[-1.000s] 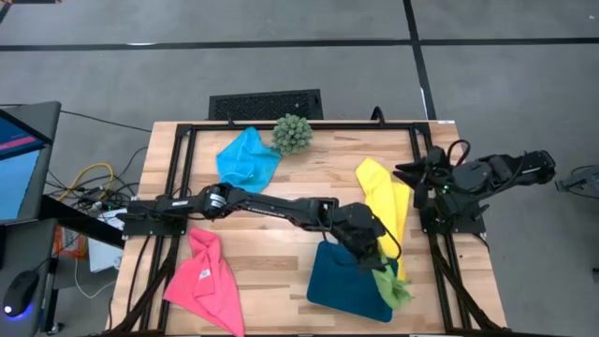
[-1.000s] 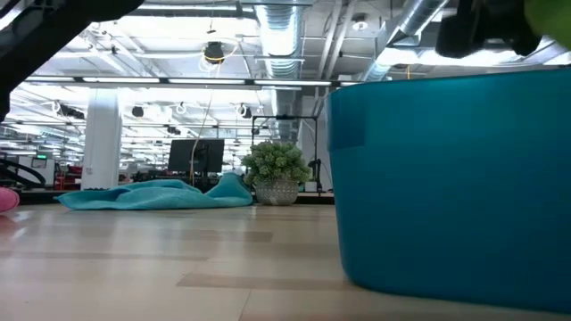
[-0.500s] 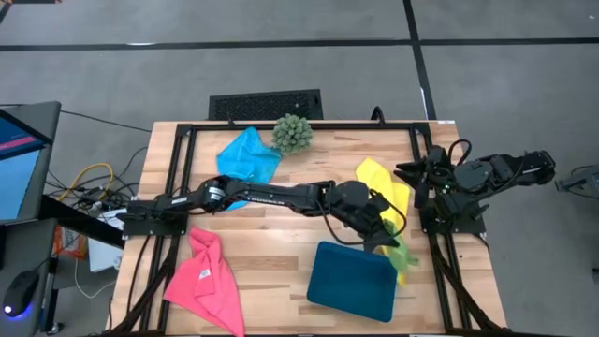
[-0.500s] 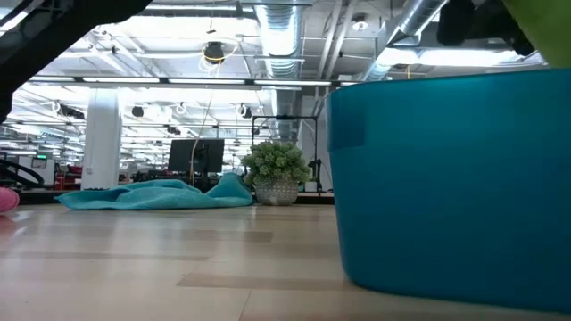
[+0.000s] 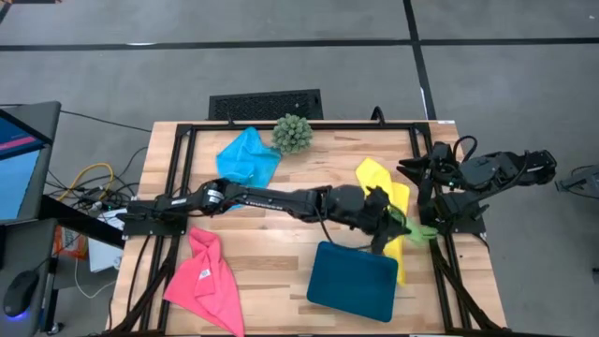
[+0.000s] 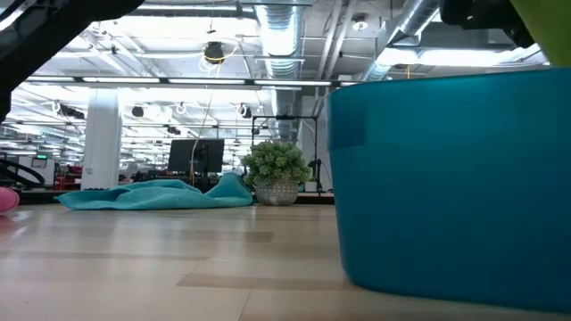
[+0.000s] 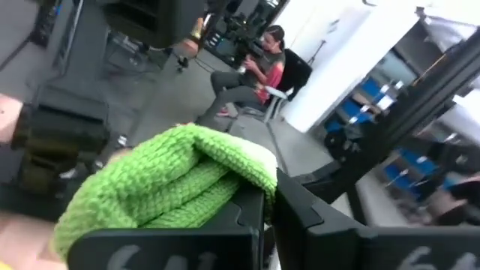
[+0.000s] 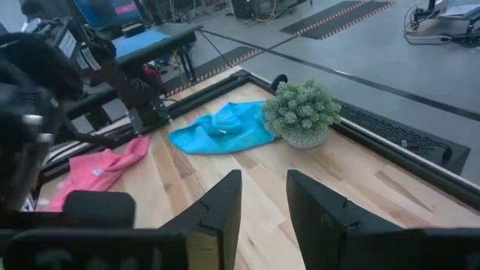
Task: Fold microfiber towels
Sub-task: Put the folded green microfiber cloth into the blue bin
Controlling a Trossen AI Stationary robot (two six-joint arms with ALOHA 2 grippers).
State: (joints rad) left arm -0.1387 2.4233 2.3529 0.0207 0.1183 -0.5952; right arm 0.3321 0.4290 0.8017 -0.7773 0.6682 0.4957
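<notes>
My left gripper (image 5: pixel 397 227) reaches across the table and is shut on the lime green towel (image 5: pixel 418 230), which it holds over the table's right side, beyond the yellow towel (image 5: pixel 386 198). The green towel fills the lower left of the left wrist view (image 7: pixel 172 184) and shows at the top right of the low view (image 6: pixel 546 20). The sky blue towel (image 5: pixel 245 157) lies crumpled at the far left. The hot pink towel (image 5: pixel 206 278) lies at the near left. My right gripper (image 5: pixel 410 172) waits open and empty at the right edge (image 8: pixel 262 202). My left gripper pinches a bunched fold of the green towel (image 7: pixel 225 176) between its two fingers, several layers thick. The fingers (image 7: pixel 251 214) point about level toward the table's right edge. The towel is lifted clear of the table and bulges out past the fingers.
A dark teal tray (image 5: pixel 354 279) sits at the near right and fills the right of the low view (image 6: pixel 446 178). A spiky green plant (image 5: pixel 292 134) stands at the far edge. Black frame rails (image 5: pixel 432 234) run along the table's sides. Bare wood (image 5: pixel 271 243) lies mid-table.
My left gripper has gone from over the tray's far right corner up and toward the far and right edges, tipping its fingers up toward level. The green towel has come with it, lifted off the tray and swung out toward the right rail.
</notes>
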